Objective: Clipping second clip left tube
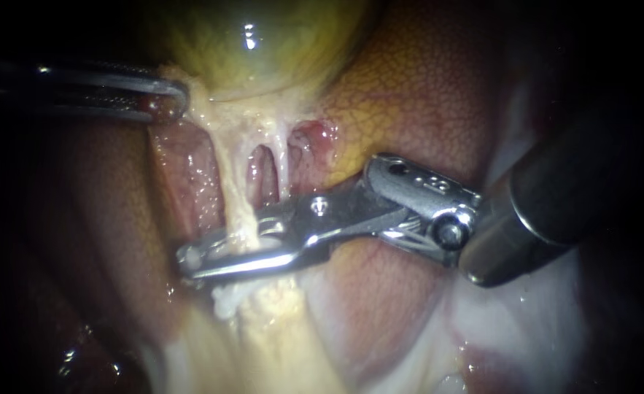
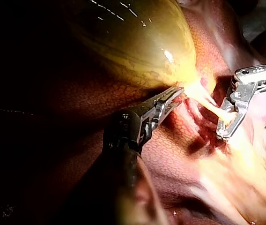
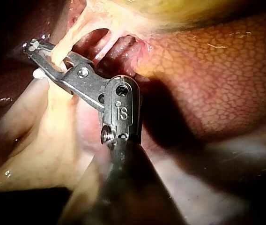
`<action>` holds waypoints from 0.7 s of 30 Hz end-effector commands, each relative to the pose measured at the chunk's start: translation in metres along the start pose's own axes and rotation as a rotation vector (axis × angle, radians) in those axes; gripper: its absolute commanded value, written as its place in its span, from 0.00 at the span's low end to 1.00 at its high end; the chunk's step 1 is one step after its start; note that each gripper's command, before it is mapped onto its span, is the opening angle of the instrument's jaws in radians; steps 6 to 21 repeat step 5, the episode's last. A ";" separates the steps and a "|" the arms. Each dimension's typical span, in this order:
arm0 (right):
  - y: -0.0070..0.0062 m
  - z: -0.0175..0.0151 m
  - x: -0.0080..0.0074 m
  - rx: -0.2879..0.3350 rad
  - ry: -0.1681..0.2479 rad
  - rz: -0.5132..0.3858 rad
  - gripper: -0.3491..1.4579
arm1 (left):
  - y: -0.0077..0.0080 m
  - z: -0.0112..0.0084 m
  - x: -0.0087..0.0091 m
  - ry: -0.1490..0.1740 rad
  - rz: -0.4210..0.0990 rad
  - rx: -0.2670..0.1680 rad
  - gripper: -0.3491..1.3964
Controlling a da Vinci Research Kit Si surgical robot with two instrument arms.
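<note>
The yellow-green gallbladder (image 1: pixel 263 44) fills the top of the endoscope view, with mottled liver (image 1: pixel 424 95) around and below it. The right instrument's dark shaft and metal wrist cover much of the liver on that side. The left instrument (image 1: pixel 179 98) reaches in level from the left, its jaws pressed together on pale tissue (image 1: pixel 190 84) at the gallbladder's foot. Two strands hang from that foot with a red gap between them. The left tube (image 1: pixel 230 190) is the thicker one, and its long axis runs down the view, leaning slightly rightward. The thin right tube (image 1: pixel 284 160) lies just beside it and ends at the upper jaw's back edge, outside the bite. The right instrument (image 1: pixel 189 263) lies crosswise, its tips pointing to the view's left. Its jaws are open around the left tube low down and hide that stretch. The right wrist view shows the tube passing between them.
</note>
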 end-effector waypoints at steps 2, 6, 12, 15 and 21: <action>0.0000 0.0000 0.0000 0.000 0.001 0.011 0.00 | 0.0000 0.0000 0.0000 0.000 -0.001 0.000 0.00; 0.0001 0.0000 -0.0001 0.000 0.000 0.017 0.00 | 0.0000 0.0000 0.0000 0.000 -0.001 0.000 0.00; 0.0001 0.0000 -0.0001 0.000 0.000 0.017 0.00 | 0.0000 0.0000 0.0000 0.000 -0.001 0.000 0.00; 0.0001 0.0000 -0.0001 0.000 0.000 0.017 0.00 | 0.0000 0.0000 0.0000 0.000 -0.001 0.000 0.00; 0.0001 0.0000 -0.0001 0.000 0.000 0.017 0.00 | 0.0000 0.0000 0.0000 0.000 -0.001 0.000 0.00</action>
